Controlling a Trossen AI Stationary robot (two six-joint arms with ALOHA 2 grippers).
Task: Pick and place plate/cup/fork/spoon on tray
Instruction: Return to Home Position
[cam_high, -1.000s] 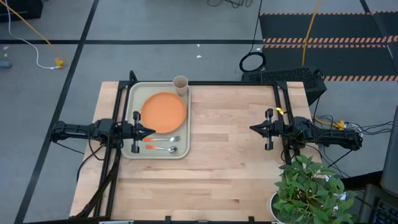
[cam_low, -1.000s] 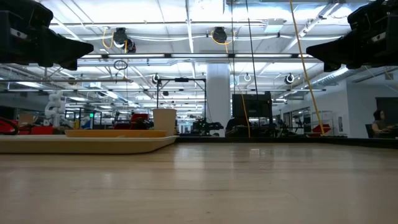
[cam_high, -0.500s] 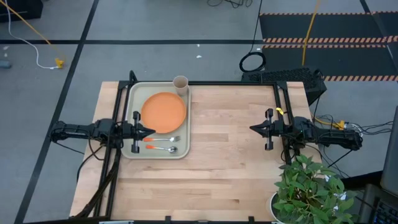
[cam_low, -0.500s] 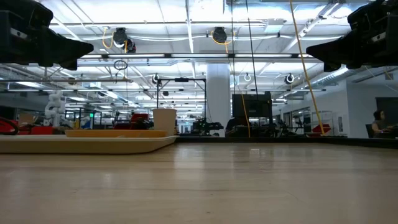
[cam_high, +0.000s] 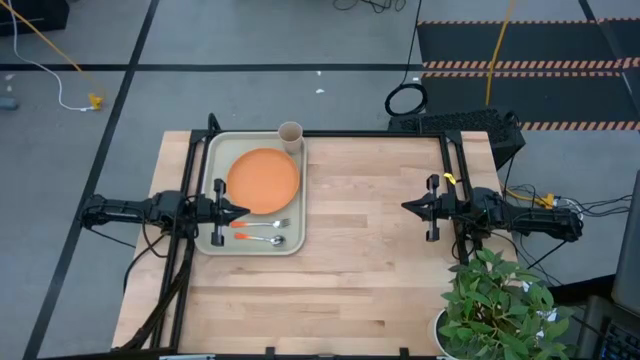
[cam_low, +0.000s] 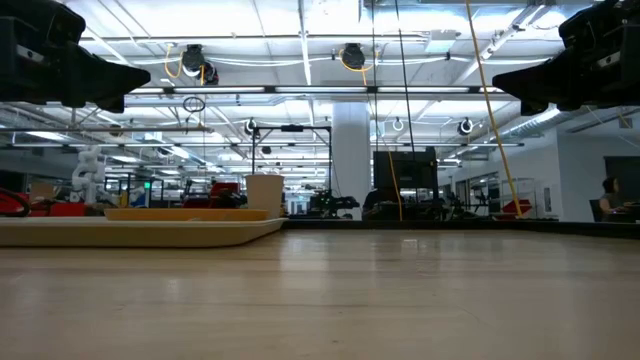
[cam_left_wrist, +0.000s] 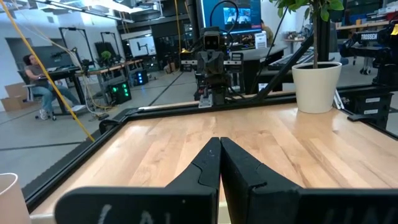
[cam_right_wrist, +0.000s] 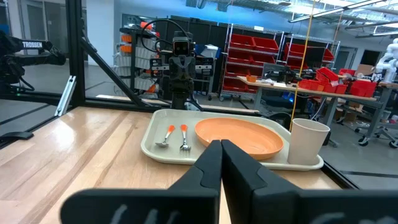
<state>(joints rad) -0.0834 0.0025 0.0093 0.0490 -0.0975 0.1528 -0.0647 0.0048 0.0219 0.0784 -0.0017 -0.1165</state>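
Observation:
The pale tray (cam_high: 212, 240) lies at the table's left. On it rest the orange plate (cam_high: 264, 180), the beige cup (cam_high: 290, 135) upright in the far right corner, the fork (cam_high: 265, 224) and, nearer the front edge, the spoon (cam_high: 265, 240). All of them also show in the right wrist view: plate (cam_right_wrist: 239, 135), cup (cam_right_wrist: 309, 142), fork (cam_right_wrist: 185, 138), spoon (cam_right_wrist: 165, 137). My left gripper (cam_high: 242, 211) is shut and empty, well above the tray's left part. My right gripper (cam_high: 406, 207) is shut and empty, above the table's right part.
A potted plant (cam_high: 495, 305) stands at the table's near right corner. A black frame (cam_high: 330, 133) runs along the far edge. Bare wood (cam_high: 350, 240) lies between the tray and my right arm. A person sits in the room beyond (cam_left_wrist: 38, 81).

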